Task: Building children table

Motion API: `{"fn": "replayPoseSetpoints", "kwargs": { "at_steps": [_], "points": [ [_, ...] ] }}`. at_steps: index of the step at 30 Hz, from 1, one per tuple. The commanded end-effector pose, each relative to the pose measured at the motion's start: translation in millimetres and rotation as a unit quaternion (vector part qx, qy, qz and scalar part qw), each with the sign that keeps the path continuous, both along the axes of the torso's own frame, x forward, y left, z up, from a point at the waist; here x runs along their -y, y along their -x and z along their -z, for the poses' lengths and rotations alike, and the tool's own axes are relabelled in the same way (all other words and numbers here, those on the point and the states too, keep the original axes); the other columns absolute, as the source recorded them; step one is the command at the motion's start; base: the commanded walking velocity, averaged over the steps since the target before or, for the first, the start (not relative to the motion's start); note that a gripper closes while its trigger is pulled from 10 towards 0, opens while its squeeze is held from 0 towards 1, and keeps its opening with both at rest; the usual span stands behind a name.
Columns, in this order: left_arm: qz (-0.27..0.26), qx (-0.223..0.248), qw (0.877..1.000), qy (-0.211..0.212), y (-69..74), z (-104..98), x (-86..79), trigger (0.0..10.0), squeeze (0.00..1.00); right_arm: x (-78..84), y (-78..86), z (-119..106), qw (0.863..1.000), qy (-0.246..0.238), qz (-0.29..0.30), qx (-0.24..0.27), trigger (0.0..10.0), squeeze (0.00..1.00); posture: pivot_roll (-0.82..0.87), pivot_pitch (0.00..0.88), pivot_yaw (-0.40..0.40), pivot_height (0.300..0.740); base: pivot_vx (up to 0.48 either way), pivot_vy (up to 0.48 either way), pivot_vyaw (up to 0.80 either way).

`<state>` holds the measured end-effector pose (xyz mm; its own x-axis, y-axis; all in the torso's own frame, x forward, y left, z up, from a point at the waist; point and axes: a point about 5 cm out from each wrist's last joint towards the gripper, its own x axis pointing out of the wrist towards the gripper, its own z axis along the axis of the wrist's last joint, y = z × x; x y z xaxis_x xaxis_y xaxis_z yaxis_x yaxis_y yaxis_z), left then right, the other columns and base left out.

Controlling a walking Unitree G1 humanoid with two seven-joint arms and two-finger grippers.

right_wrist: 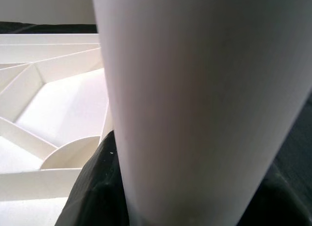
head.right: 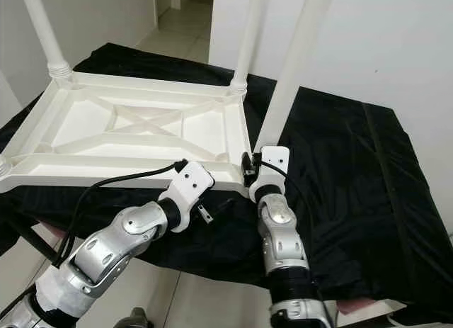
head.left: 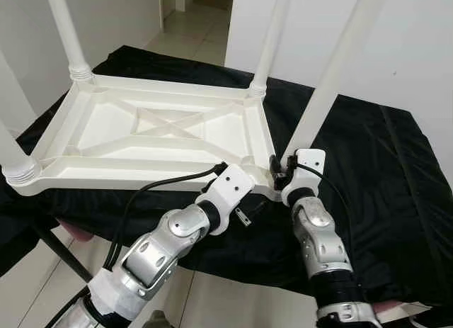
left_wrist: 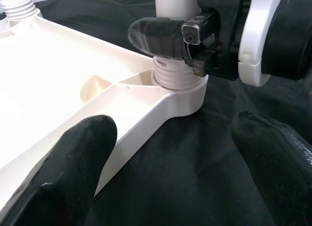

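I see the white tabletop point(head.left: 163, 129) lying upside down on the black-draped desk point(head.left: 382, 172), left of centre in frame, legs pointing up. My right hand point(left_wrist: 195, 40) is pinched around the base of the near-right leg point(head.left: 333, 73) at centre. My left hand point(head.left: 244, 213) hovers spread just beside that corner.

**Upturned tabletop on the bench**

The children's tabletop point(head.left: 163, 129) lay upside down on the cloth-covered bench point(head.left: 382, 172), toward its left. Four legs point(head.left: 69, 30) stood up from its corners. The right gripper point(head.left: 283, 168) sat at the near-right leg point(head.left: 333, 73), the left gripper point(head.left: 244, 213) just left of it.
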<state>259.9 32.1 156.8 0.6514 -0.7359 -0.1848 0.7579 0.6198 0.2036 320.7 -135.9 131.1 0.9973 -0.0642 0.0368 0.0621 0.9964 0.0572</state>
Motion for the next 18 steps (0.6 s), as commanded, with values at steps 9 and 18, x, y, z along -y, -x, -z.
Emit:
{"fn": "replayPoseSetpoints", "kwargs": {
  "at_steps": [9, 18],
  "points": [
    [0.047, -0.017, 0.999, -0.005, 6.3, 3, 3.3, 10.0, 0.0, 13.9, 8.2, 7, 0.998, -0.006, 0.048, -0.027, 10.0, 1.0, 0.16, 0.018, -0.105, 0.74, 0.0, 0.0, 0.0],
    [0.044, -0.018, 0.999, -0.005, 6.1, 3, 2.2, 10.0, 0.0, 19.9, 3.6, 6, 1.0, -0.007, 0.003, -0.021, 10.0, 1.0, 0.17, 0.024, -0.109, 0.74, 0.0, 0.0, 0.0]
  ]
}}
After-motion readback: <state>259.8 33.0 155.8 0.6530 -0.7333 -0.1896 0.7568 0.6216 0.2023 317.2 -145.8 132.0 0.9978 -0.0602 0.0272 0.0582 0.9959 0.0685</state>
